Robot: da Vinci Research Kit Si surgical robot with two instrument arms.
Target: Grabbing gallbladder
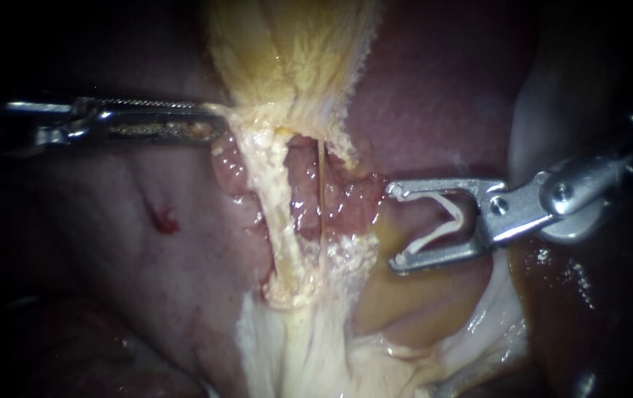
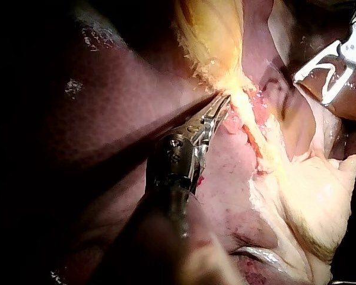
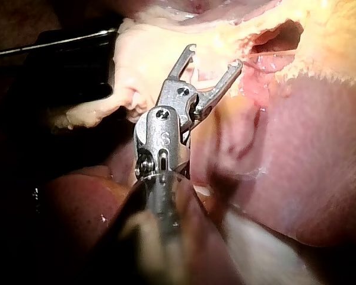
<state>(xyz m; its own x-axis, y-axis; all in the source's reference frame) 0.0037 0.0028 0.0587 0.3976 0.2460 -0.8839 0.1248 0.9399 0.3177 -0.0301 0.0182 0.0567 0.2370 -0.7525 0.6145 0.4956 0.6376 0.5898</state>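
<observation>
Here we go: my left instrument (image 1: 213, 118) has its jaws pinched narrow on the pale lower rim of the gallbladder (image 1: 287, 51), right where it tapers toward the stretched tubes (image 1: 283, 206). The grab looks made. Next comes a steady pull leftward, firm, without tearing that frayed edge. My right instrument (image 1: 399, 225) stands apart, jaws wide around a white clip (image 1: 441, 227). There are the stretched tubes and raw pink tissue between us, but room enough.
</observation>
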